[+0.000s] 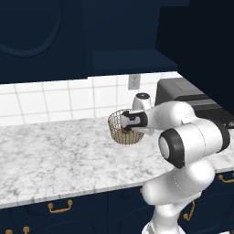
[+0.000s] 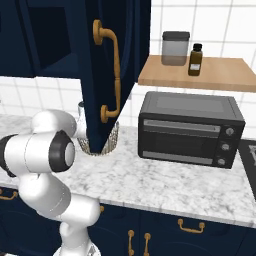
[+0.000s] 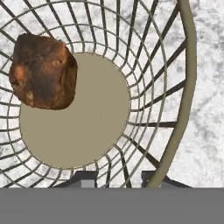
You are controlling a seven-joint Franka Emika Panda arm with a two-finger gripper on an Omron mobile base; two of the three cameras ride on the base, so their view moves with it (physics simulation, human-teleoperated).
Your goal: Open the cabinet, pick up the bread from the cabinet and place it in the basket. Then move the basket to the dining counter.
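Bread [image 3: 42, 72] lies inside the basket [image 3: 186, 87], off-centre on its flat base, basket standing toward the back edge of the marble worktop [image 1: 55, 155] near the oven [image 2: 190, 130]. Gripper [image 3: 118, 178] jaws straddle the wire rim (apparently closing to lift it); grip unconfirmed, tips cut off; open cabinet [image 2: 107, 65] door hides most of basket

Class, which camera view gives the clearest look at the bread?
The hand view: the bread sits large and unobstructed on the basket floor. The left base view shows only a brown speck through the mesh; in the right base view the open cabinet door blocks it.
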